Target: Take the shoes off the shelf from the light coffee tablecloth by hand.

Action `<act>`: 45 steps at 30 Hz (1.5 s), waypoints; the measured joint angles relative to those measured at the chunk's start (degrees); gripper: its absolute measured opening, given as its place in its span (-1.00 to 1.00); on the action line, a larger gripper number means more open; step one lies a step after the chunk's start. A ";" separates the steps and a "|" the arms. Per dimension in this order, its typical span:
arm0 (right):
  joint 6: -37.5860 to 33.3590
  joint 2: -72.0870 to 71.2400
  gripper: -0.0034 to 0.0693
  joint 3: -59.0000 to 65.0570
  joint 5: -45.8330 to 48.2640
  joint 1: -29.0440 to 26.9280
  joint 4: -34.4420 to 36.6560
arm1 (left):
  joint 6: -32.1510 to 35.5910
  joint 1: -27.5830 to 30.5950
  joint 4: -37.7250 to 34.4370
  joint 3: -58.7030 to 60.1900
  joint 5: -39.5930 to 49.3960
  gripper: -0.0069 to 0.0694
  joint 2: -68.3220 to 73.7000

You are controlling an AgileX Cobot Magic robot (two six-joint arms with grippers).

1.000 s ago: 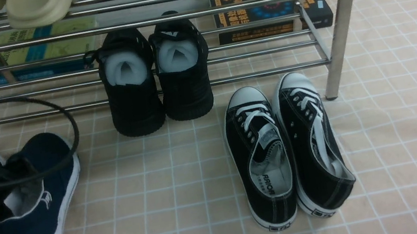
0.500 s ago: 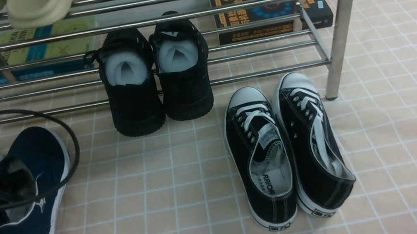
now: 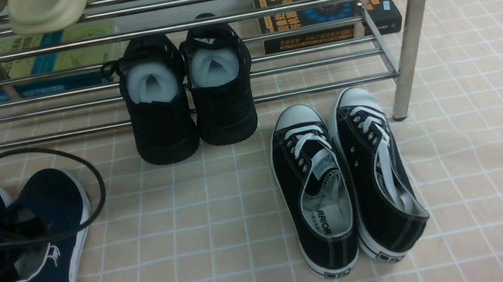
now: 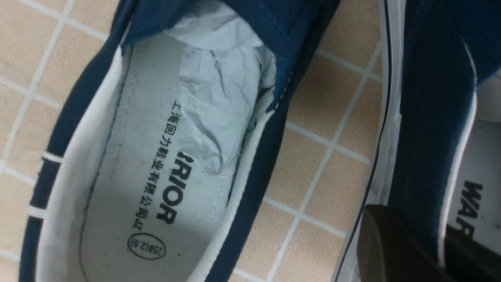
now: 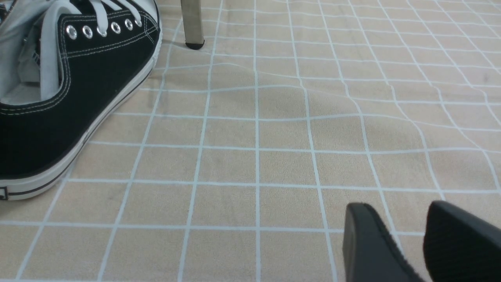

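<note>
Soft Slip-Ons, Best Taken by the Side Wall

The navy slip-ons lie on the tablecloth, before the rack. The canvas looks light and pliable; the topline suits gripping. Left tool clamps one's side wall; right tool stands parted.

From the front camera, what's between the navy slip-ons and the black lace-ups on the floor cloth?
Only bare tablecloth, in the front view; the all-black sneakers sit farther back, on the rack.
</note>
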 joint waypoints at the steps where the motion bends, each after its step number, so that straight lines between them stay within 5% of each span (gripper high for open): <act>1: 0.00 0.00 -0.24 0.00 0.00 0.00 0.00 | 0.00 0.00 0.61 0.00 0.18 -0.72 -0.13; 6: 0.00 0.00 -0.24 0.00 0.00 0.00 0.00 | 0.00 0.00 2.83 -0.34 1.94 -0.60 -0.58; 16: 0.00 0.00 -0.24 0.00 0.00 0.00 0.00 | 0.73 0.00 3.91 -13.34 19.11 -0.01 -0.62; 20: 0.00 0.00 -0.24 0.00 0.00 0.00 0.00 | 4.55 0.00 3.80 -18.54 26.04 -0.17 -1.46; 24: 0.00 0.00 -0.24 0.00 0.00 0.00 0.00 | 10.92 0.00 3.36 -23.87 33.16 -0.69 -7.30; 33: 0.00 0.00 -0.24 0.00 0.00 0.00 0.00 | 20.74 0.00 -3.67 -15.38 37.83 -0.82 -24.35; 39: 0.00 0.00 -0.24 0.00 0.00 0.00 0.00 | 26.33 0.00 -14.60 -1.18 29.94 -0.82 -40.11; 45: 0.00 0.00 -0.24 0.00 0.00 0.00 0.00 | 28.98 0.00 -27.79 15.82 8.22 -0.82 -59.41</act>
